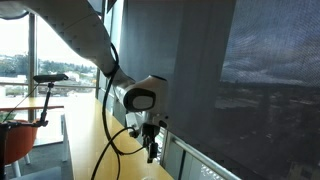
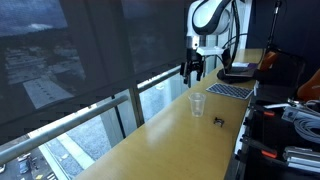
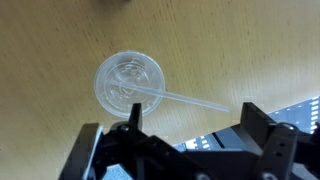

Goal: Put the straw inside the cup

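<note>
In the wrist view a clear plastic cup (image 3: pixel 128 82) stands on the wooden table, seen from above. A thin clear straw (image 3: pixel 190 99) has one end inside the cup's outline, and its other end reaches past the rim to the right. My gripper (image 3: pixel 195 125) hangs above them, open and empty, with its two dark fingers on either side of the straw's free end. In an exterior view the cup (image 2: pixel 197 104) stands on the tabletop and the gripper (image 2: pixel 193 68) is well above it. The gripper also shows in an exterior view (image 1: pixel 152 148).
The long wooden table (image 2: pixel 165 130) runs along a glass window wall. A small dark object (image 2: pixel 218 122) lies near the cup. A keyboard-like slab (image 2: pixel 230 90) and cluttered equipment (image 2: pixel 290 100) lie further along, near the arm's base.
</note>
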Motion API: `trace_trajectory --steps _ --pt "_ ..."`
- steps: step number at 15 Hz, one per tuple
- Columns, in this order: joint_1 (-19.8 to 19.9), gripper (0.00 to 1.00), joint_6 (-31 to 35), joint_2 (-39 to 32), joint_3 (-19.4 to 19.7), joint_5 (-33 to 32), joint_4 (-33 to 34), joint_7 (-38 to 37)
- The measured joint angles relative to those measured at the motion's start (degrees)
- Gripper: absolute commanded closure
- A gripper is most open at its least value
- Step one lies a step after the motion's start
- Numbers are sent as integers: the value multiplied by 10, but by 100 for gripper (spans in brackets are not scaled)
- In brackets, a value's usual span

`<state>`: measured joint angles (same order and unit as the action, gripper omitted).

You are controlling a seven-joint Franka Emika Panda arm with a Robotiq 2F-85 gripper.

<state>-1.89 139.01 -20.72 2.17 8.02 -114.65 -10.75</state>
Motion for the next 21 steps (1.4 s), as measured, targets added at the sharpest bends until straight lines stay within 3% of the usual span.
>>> trace_trajectory --steps 21 --pt "9 0 0 -10 -3 2 3 0"
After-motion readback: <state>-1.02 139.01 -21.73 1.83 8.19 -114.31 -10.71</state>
